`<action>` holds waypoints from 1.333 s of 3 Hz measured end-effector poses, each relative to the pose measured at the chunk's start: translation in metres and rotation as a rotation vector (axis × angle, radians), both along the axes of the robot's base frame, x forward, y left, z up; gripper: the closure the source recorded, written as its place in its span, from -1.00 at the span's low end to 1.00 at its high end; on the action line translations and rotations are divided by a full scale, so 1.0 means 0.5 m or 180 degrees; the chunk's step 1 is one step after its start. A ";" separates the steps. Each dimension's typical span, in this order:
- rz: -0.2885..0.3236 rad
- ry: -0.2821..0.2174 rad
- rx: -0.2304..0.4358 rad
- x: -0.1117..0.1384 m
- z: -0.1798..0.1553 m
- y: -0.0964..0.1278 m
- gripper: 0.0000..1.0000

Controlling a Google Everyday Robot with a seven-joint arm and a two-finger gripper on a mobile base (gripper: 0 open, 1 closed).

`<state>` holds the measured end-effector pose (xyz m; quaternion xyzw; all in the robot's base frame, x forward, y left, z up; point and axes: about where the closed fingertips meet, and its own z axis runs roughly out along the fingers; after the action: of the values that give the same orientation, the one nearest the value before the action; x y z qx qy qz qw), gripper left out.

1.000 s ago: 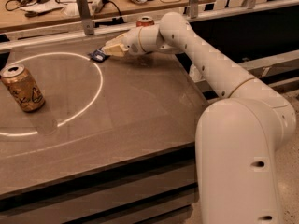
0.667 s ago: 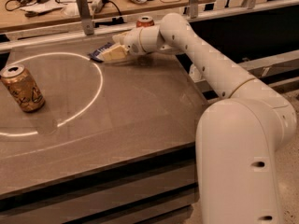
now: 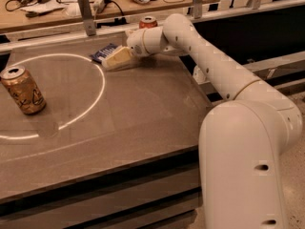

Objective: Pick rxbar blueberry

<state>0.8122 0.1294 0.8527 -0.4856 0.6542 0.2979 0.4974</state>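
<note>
The rxbar blueberry (image 3: 102,53), a small flat bar in a dark navy wrapper, is at the far middle of the grey table (image 3: 143,109). My gripper (image 3: 114,59) reaches in from the right at the end of the white arm (image 3: 205,56) and is open at the bar's right end. The bar sticks out to the left of the cream fingertips (image 3: 119,57), slightly tilted and low over the table. Its right end is hidden by the gripper.
A gold-brown can (image 3: 22,90) stands at the left inside a white circle line (image 3: 95,94). A red cola can (image 3: 148,22) stands just behind the gripper's wrist. A rail with posts (image 3: 86,13) and a cluttered bench lie beyond the far edge.
The bar has stayed in place with the gripper open. More of the wrapper shows now. The cans have not moved.
</note>
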 end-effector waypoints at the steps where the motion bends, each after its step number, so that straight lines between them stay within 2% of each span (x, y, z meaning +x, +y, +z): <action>1: -0.0017 0.0027 -0.0022 0.007 -0.006 0.004 -1.00; 2: -0.0038 0.0083 -0.0049 0.018 -0.018 0.011 -1.00; 4: -0.0007 0.0173 -0.0084 0.026 -0.041 0.018 -0.11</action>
<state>0.8255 0.1383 0.8321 -0.4832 0.6720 0.3018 0.4733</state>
